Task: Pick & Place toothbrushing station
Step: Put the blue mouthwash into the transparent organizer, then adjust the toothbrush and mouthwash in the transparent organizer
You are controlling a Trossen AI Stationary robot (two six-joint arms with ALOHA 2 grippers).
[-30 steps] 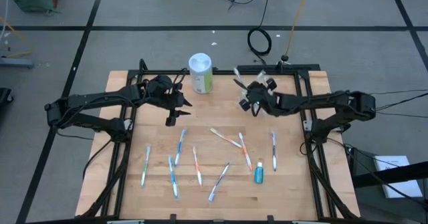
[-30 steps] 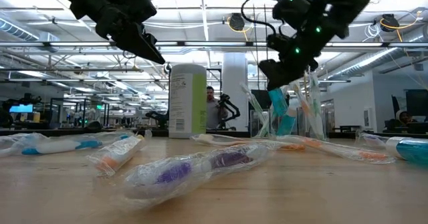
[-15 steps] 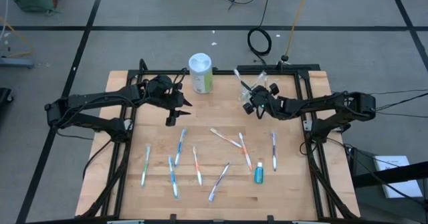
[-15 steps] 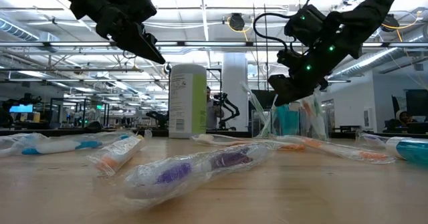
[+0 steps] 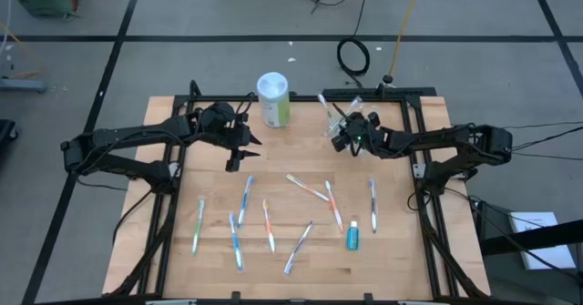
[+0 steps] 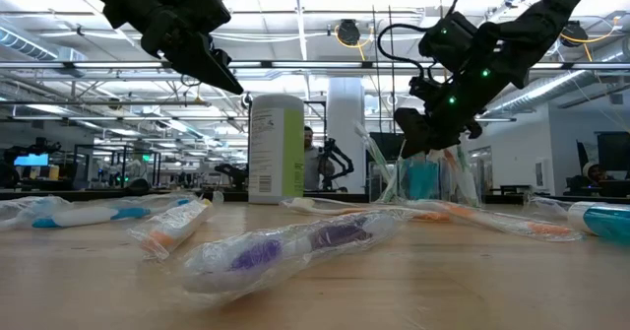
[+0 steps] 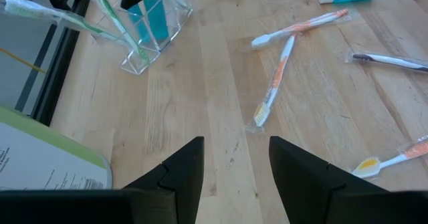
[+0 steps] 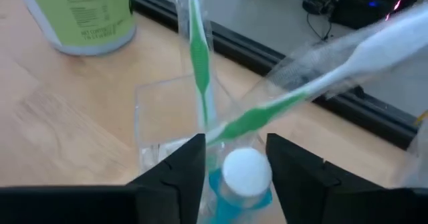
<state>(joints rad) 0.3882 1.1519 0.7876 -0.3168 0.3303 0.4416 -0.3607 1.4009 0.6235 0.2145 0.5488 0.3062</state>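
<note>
My right tool (image 8: 231, 158) hangs released right over the small clear plastic cup (image 8: 175, 124), its teal-blue toothpaste tube (image 8: 244, 176) seated among green-handled toothbrushes (image 8: 199, 63); left tool (image 7: 231, 167) waits spread over the wooden desk (image 7: 200, 97).

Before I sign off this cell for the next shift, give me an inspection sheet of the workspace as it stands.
Surface: wooden table, flat.
Job's things: clear cup near the far edge holds two green brushes, an orange one and a teal tube; about eight brushes and one tube lie loose on the table.
Clutter: white-and-green canister at the far edge.
Grippers: left tool open, empty, raised beside the canister; right tool open above the cup.
Cables: black coil and yellow lead on the floor.
Surroundings: open workshop; a person far behind.
</note>
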